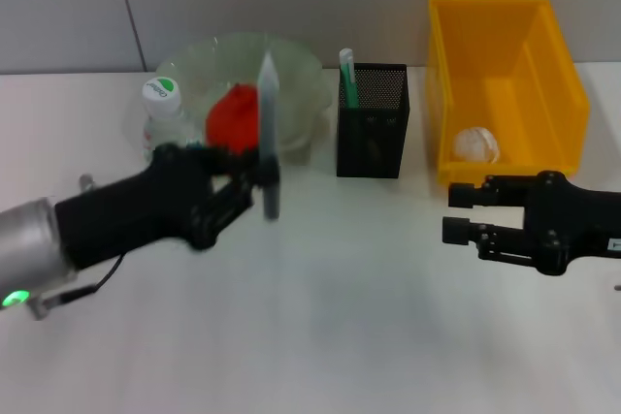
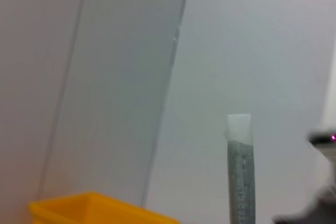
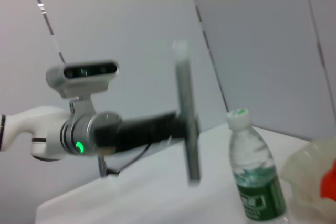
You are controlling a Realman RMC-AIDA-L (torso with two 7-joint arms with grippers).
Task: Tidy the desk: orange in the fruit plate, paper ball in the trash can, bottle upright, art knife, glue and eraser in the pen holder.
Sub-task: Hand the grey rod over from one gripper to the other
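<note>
Art knife (image 1: 269,138): a long grey stick with a pale tip, held upright in the air in front of the glass bowl (image 1: 310,79), to the left of the pen holder (image 1: 374,121). Your left gripper (image 1: 254,179) is clenched on its lower part; the blade end points up.

Risks for you:
- The grip sits low on a long, thin stick, so it may tilt or slip as you carry it.
- The pen holder's mouth is narrow and already holds a green-and-white pen (image 1: 346,78); a slanted approach could catch the rim or tip the mesh cup.
- The water bottle (image 1: 165,115) stands close behind your arm; a wide swing may knock it over.

Containers:
- Glass bowl: orange (image 1: 233,115) inside.
- Pen holder: the pen only, as far as the mesh shows.
- Yellow bin (image 1: 558,79): paper ball (image 1: 477,144) on its floor.

Right gripper (image 1: 460,212): released and empty, hovering in front of the yellow bin.
</note>
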